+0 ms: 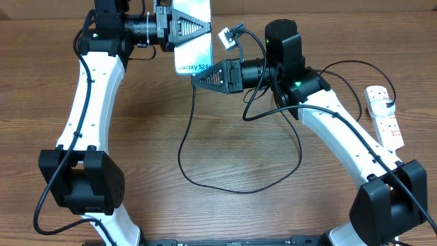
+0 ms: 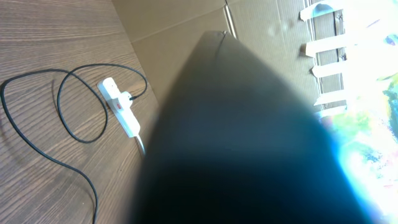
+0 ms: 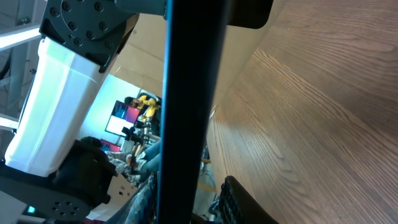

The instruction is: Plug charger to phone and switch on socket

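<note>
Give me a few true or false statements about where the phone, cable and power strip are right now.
1. The left tool holds the phone off the table. True.
2. The strip lies on the table's left side. False: it lies at the right side, beside the right arm.
3. The black cable loops loosely across the table. True.
4. Nothing is plugged into the strip. False: a white plug sits in it.
</note>
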Controlling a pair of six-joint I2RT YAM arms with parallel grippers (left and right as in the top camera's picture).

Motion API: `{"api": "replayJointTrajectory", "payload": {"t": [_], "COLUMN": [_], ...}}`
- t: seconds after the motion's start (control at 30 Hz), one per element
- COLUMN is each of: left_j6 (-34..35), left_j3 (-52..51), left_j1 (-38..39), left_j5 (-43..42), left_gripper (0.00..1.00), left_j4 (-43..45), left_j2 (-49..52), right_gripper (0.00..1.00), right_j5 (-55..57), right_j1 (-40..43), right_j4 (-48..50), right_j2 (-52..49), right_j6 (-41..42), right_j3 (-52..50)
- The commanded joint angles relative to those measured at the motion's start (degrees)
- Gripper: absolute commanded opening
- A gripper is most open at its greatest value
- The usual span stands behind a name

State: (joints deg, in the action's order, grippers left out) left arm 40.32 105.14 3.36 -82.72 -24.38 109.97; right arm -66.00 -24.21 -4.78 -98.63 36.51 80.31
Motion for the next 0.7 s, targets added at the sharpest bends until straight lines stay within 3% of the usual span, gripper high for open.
{"api": "replayJointTrajectory", "payload": {"t": [0.0,0.27,0.37,0.67], "left_j6": [-0.1,-0.1,-0.1,-0.1], "left_j3": [0.7,0.7,0.7,0.7], "left_j1": [0.1,0.1,0.1,0.1], "left_j5": [-0.7,-0.7,-0.7,-0.7], "left_gripper": [0.04,0.04,0.04,0.04], "left_j4": [0.3,0.3,0.3,0.3], "left_j2": [-0.9,-0.9,-0.9,-0.9], "right_gripper": [0.29,0.28,0.19,0.18], "right_j5": [-0.1,-0.1,-0.1,-0.1], "right_j1": [-0.2,-0.2,-0.2,-1.2], "right_j4": [0.9,2.0,2.9,2.8], "right_j2": [0.2,0.2,0.2,0.2], "right_j6": [2.6,4.1,4.5,5.5], "right_j3": [0.7,0.7,0.7,0.7]}}
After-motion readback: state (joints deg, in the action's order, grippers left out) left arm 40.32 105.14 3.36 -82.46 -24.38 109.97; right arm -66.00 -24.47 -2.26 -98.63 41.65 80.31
